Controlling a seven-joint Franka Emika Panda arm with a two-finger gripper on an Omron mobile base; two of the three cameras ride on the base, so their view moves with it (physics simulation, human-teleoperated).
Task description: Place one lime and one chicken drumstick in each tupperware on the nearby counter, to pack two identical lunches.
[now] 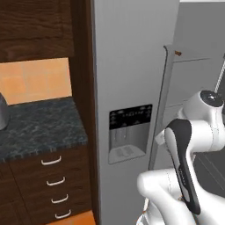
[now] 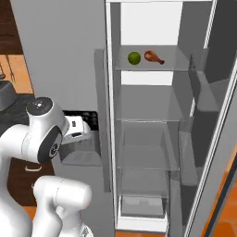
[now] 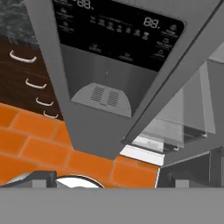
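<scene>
The task looks to be at its very beginning, as far as I can judge. In the right base view the fridge (image 2: 157, 115) stands with its right door open, and on the top glass shelf (image 2: 152, 65), toward 12 o'clock in the picture, lie one lime (image 2: 134, 58) and, just beside it at its 3 o'clock, one chicken drumstick (image 2: 154, 57); they are near but not touching. Both are untouched and well apart from the arm (image 2: 44, 134), which is folded low at about 8 o'clock. In the hand view the gripper (image 3: 109, 181) looks at the dispenser panel (image 3: 118, 35) of the closed left door, and its fingers (image 3: 43, 179) stand spread wide, with nothing between them. The counter (image 1: 39, 127) is at 9 o'clock in the left base view, above drawers (image 1: 55, 180) with silver handles; I see no tupperware on the visible part. So nothing is packed yet, and every pick and place seems to remain.
</scene>
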